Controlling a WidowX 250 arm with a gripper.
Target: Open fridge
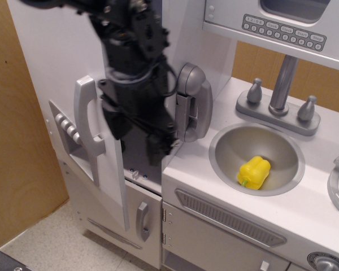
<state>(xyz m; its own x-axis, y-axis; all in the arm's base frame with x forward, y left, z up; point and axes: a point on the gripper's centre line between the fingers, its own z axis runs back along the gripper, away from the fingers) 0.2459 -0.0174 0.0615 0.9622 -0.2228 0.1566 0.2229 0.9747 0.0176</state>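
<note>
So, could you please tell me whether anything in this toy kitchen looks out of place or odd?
One thing: a yellow bell pepper lies loose in the sink, not on a shelf or counter. The fridge door stands open with the gripper in front of the opening. Nothing looks spilled or damaged.
</note>
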